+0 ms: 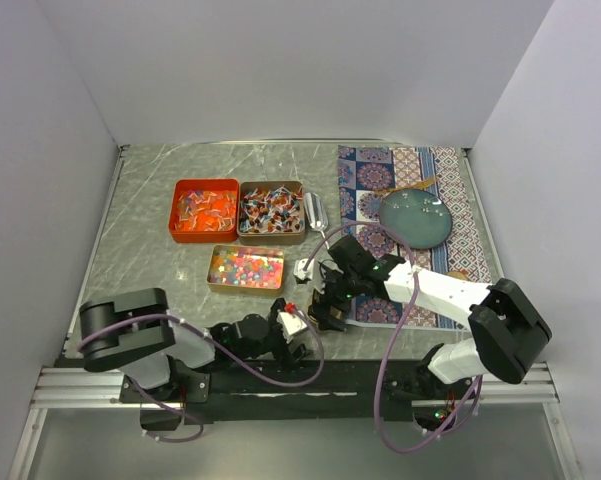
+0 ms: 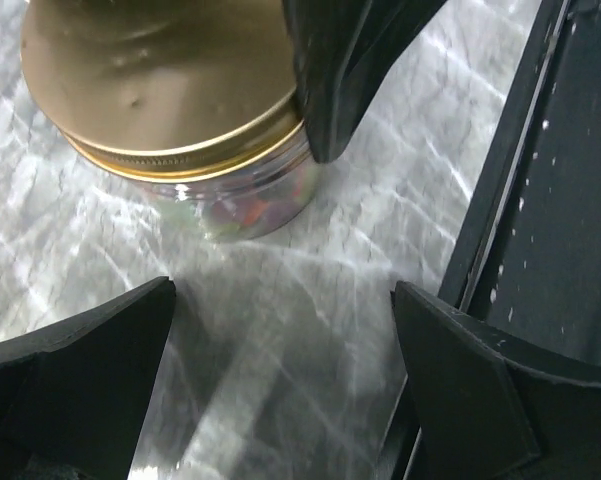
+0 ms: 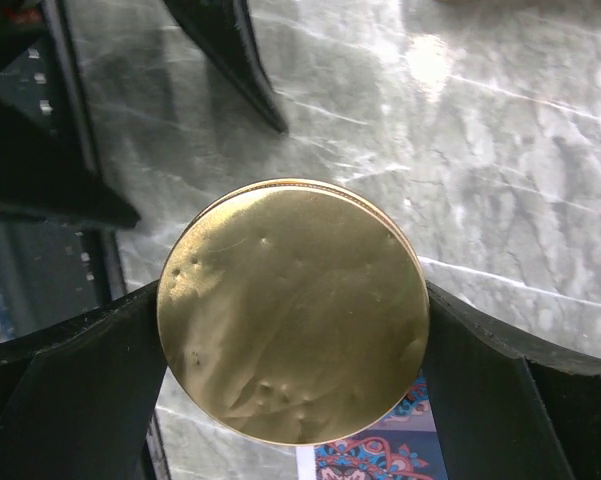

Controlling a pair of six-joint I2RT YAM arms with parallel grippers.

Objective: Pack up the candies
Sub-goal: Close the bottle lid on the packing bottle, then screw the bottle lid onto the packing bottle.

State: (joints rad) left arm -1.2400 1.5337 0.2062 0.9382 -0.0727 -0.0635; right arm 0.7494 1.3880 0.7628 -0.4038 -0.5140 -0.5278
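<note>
A clear jar [image 2: 242,203] with a gold lid [image 3: 292,322] stands on the marble table, and multicoloured candies show through its glass. My right gripper [image 3: 294,290] is open, one finger on each side of the lid and close to its rim. One of its fingers [image 2: 342,70] crosses the jar's right edge in the left wrist view. My left gripper [image 2: 282,290] is open and empty, low over the table just short of the jar. More candies fill an orange tray [image 1: 204,210], a brown tin [image 1: 271,211] and a tin of beads [image 1: 246,268].
A metal scoop [image 1: 317,212] lies beside the brown tin. A teal plate [image 1: 415,217] rests on a patterned mat [image 1: 450,180] at the back right. The black mounting rail [image 2: 540,200] runs close by the left gripper's right finger.
</note>
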